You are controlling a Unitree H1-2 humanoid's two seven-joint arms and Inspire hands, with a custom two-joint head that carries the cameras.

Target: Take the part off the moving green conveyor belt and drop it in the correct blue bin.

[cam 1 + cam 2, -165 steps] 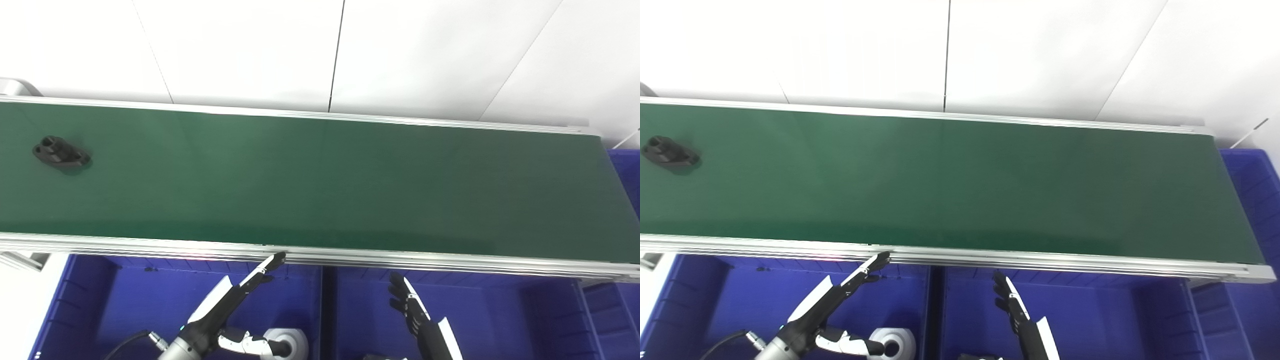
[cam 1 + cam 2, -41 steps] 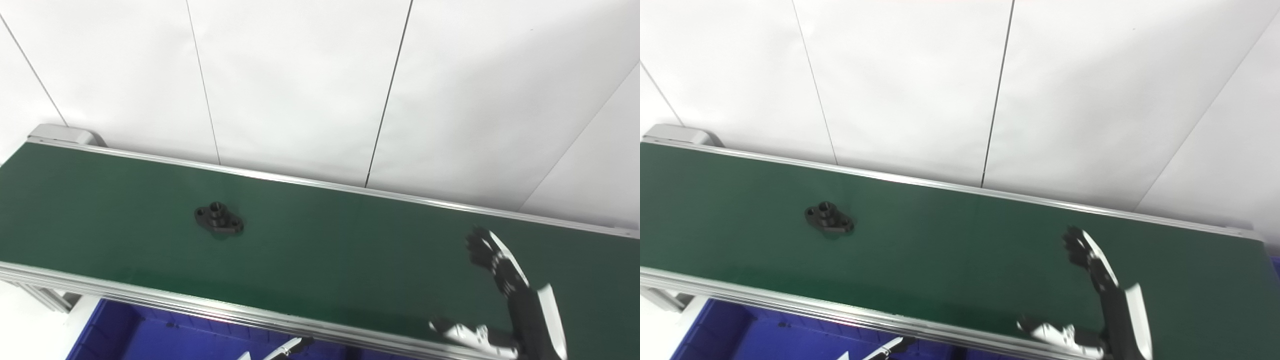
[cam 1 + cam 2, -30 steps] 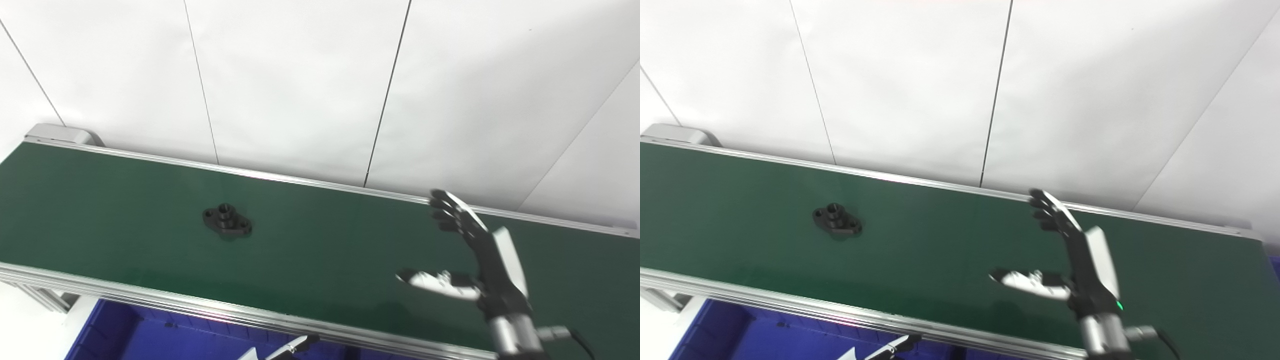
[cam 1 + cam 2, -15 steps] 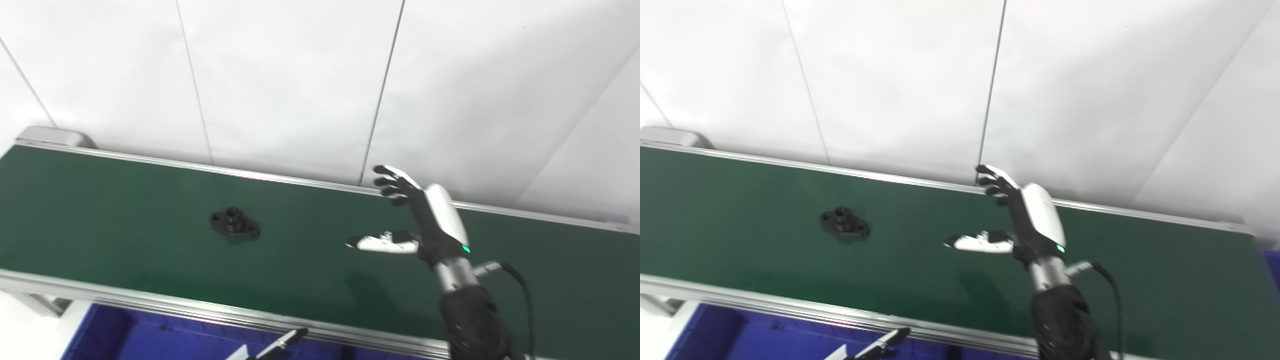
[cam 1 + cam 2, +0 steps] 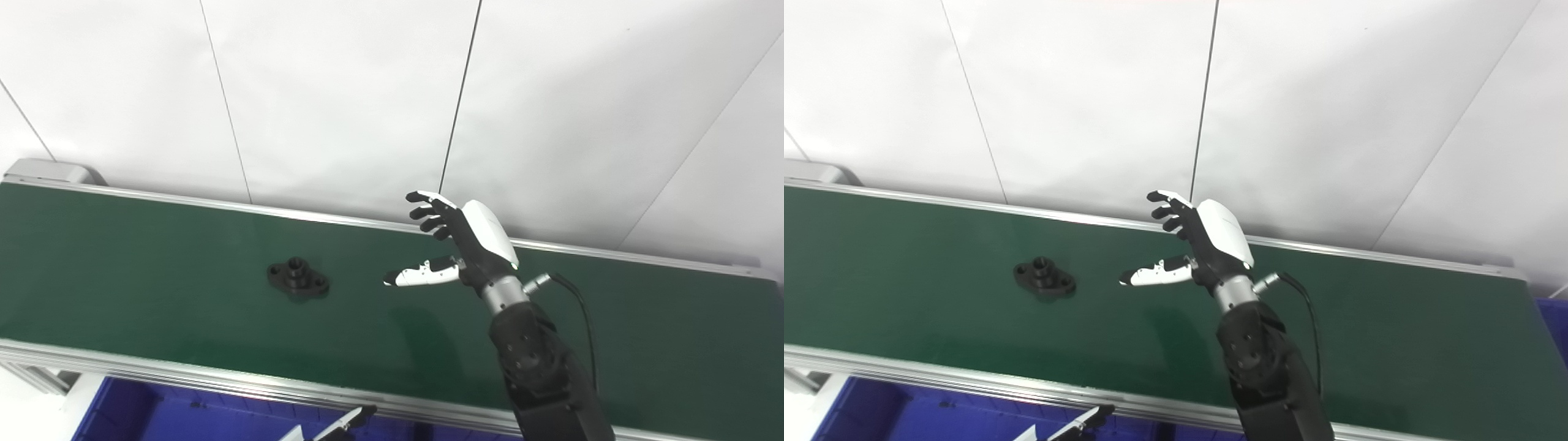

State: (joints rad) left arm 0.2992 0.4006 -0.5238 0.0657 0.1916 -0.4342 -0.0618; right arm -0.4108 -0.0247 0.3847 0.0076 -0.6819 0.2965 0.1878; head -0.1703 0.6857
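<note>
There is one black part (image 5: 297, 279) on one long green belt (image 5: 153, 282). Two hands show. Two blue bins peek out under the near edge of the belt.

The right eye view shows a bit of blue at the far right end of the belt; the left eye view does not.

The part is flat with rounded ends, a small hole near each end, and a short round tube sticking up in the middle. It lies flat on the belt, left of the right hand (image 5: 471, 245) and apart from it.

The right hand is above the belt, fingers spread wide, thumb pointing at the part, holding nothing. Only the fingertips of the left hand (image 5: 343, 424) show, below the belt; I cannot tell how they are set.
</note>
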